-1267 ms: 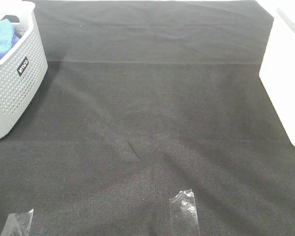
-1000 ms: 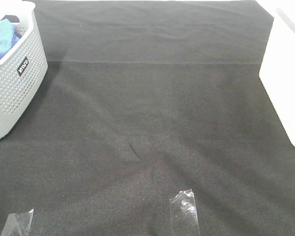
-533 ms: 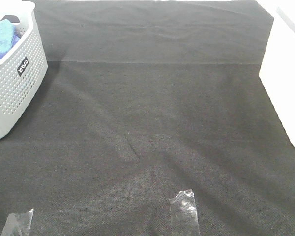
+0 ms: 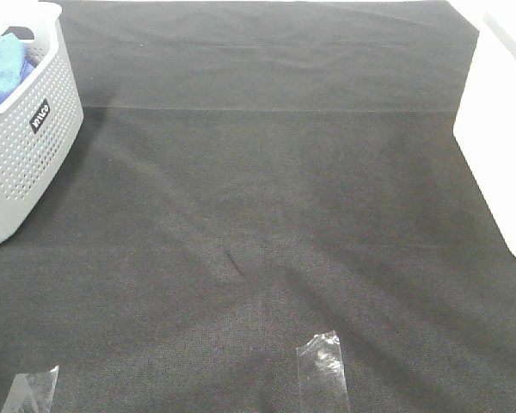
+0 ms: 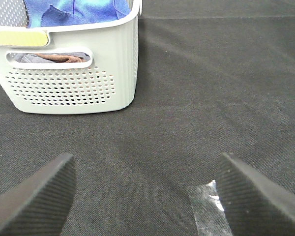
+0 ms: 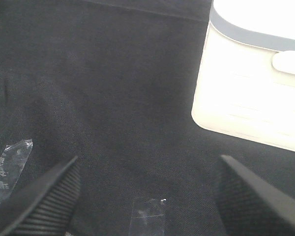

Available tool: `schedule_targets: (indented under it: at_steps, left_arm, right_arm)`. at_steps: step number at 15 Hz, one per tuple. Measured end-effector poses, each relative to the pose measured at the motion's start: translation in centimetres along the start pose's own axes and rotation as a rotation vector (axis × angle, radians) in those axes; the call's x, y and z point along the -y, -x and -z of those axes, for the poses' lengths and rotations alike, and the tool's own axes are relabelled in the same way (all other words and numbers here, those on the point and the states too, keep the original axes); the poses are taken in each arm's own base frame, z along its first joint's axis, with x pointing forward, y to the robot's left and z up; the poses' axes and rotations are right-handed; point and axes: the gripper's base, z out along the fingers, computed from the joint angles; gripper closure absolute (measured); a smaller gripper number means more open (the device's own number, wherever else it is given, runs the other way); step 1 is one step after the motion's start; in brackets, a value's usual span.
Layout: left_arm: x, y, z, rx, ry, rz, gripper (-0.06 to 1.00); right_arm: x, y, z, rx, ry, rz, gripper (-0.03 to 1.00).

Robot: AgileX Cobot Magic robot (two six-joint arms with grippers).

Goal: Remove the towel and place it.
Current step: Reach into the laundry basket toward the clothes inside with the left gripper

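Exterior high: towel (image 4: 2,65) is sitting bunched inside the perforated basket (image 4: 26,146) at the worktop's (image 4: 267,215) far left; left tool (image 5: 145,172) and right tool (image 6: 147,169) are both hovering away from it, jaws spread, pinching nothing

The table (image 4: 267,172) is spread with a black cloth (image 4: 353,284), across which a straight fold line (image 4: 267,108) is seen towards the far side and a short crease (image 4: 235,262) near the middle. A pale grey perforated basket (image 4: 21,146) is set at the far left edge and is marked with a small black label (image 4: 39,114); through its handle slot (image 5: 49,57) some brownish fabric is glimpsed. A white bin (image 4: 499,129), partly cut off, is placed at the right edge, and a grey band (image 6: 250,34) is seen below its rim. Two strips of clear tape are stuck to the cloth at the near edge, well apart: one strip (image 4: 324,372) right of the middle, the other strip (image 4: 30,391) at the left corner.
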Motion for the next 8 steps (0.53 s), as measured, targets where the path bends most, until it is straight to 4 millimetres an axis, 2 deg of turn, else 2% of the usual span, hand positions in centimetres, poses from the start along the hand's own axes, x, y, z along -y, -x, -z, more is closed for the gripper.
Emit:
schedule_targets:
  at_steps: [8]
  left_arm:
    - [0.00, 0.00, 0.00, 0.000, 0.000, 0.000, 0.19]
  right_arm:
    - [0.01, 0.00, 0.00, 0.000, -0.001, 0.000, 0.21]
